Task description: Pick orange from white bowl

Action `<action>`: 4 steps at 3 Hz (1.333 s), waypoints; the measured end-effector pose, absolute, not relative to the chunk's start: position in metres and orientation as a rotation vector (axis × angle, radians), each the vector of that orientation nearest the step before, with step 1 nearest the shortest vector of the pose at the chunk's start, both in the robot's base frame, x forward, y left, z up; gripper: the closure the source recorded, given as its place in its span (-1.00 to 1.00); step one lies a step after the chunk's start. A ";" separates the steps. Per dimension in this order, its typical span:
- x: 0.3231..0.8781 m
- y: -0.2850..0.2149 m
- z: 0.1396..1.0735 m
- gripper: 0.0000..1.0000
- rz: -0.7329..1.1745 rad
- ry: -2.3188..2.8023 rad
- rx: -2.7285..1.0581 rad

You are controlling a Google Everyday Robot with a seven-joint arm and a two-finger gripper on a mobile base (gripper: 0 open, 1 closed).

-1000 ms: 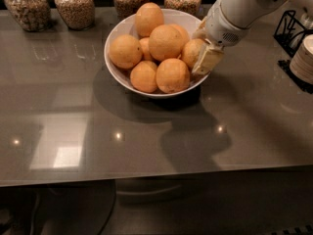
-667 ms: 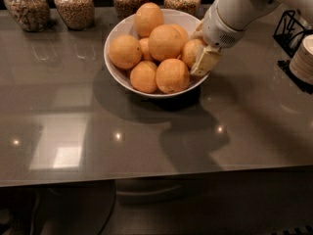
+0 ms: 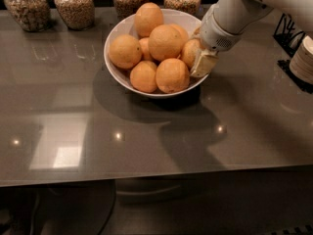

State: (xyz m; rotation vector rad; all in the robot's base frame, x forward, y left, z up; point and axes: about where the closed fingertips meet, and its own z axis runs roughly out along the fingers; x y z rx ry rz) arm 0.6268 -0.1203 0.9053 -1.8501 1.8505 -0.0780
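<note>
A glossy white bowl stands on the dark table, piled with several oranges. My gripper reaches in from the upper right, low over the bowl's right rim. It sits against the right side of one orange at the bowl's right edge and partly covers that fruit. No stem dot shows on this orange from here. The other oranges lie to its left, the nearest touching it.
Several glass jars of grains line the table's back edge behind the bowl. A dark wire rack and a stack of pale dishes stand at the right edge. The glossy grey tabletop stretches in front of the bowl.
</note>
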 end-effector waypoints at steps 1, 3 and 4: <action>0.627 -0.121 0.906 0.24 -0.086 1.852 -1.857; 0.618 -0.127 0.933 1.00 -0.137 1.808 -1.834; 0.612 -0.131 0.954 1.00 -0.161 1.778 -1.809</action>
